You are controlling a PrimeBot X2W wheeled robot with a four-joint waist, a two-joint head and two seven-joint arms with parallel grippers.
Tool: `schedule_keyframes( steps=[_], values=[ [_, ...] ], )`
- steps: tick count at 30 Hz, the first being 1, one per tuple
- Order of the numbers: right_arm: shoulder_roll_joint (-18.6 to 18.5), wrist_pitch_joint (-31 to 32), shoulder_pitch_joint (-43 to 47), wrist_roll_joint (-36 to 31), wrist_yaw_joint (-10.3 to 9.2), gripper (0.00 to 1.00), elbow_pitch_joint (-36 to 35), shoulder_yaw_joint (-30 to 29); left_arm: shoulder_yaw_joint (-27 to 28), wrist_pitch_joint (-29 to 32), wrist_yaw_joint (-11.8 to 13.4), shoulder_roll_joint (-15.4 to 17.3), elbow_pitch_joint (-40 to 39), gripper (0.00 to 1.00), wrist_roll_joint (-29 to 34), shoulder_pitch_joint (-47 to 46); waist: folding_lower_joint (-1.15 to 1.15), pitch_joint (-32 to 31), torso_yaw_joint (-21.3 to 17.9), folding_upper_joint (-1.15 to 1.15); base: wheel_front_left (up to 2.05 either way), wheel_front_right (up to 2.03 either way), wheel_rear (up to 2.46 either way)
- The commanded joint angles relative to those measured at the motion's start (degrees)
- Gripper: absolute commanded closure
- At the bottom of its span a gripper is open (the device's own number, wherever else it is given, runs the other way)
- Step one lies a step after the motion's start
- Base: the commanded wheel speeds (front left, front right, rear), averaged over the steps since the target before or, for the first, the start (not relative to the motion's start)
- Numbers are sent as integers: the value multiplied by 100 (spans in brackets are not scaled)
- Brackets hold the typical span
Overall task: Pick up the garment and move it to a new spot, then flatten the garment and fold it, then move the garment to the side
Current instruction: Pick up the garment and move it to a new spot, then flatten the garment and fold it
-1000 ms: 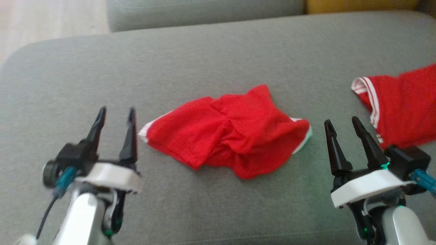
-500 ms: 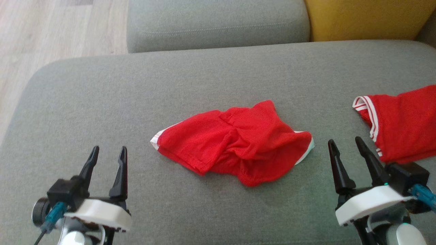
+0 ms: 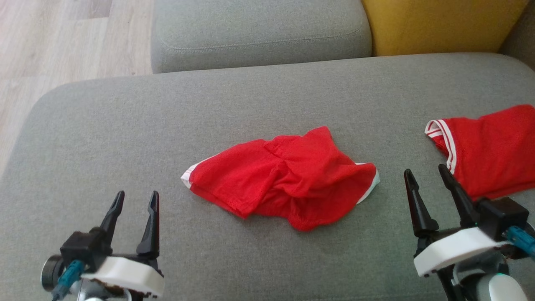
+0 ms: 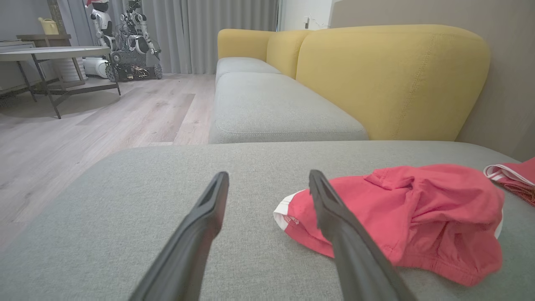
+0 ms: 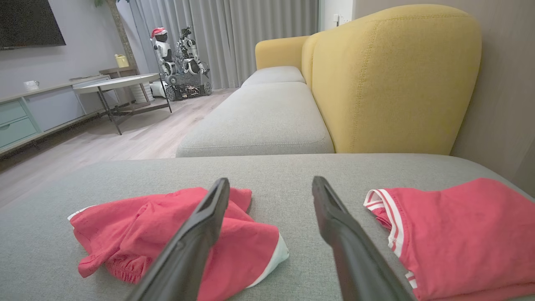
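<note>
Red garment (image 3: pixel 282 177) right of left pincer (image 3: pixel 138 194)

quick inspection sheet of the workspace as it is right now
surface: grey sofa seat, flat fabric
job's things: crumpled red garment mid-seat, not yet flattened or folded
clutter: second red garment with white stripes, at the robot's right, apart from the first
grippers: left gripper and right gripper either side of the crumpled one, jaws open, holding nothing
cables: teal leads at both wrists
surroundings: yellow backrest, wood floor, table, another robot
</note>
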Motion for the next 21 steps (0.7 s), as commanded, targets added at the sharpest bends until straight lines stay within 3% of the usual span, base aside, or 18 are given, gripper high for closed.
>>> schedule_keyframes(
  steps=[1,21],
  values=[
    [-98,5,-93,-53,-5,0,-241,155,221,7,41,125,-220,0,-26,-189,0,1,3,0,0,0,0],
    [-65,49,-91,-14,-5,0,-218,172,161,11,117,175,-224,0,-61,-214,0,64,42,0,0,0,0]
  ],
)
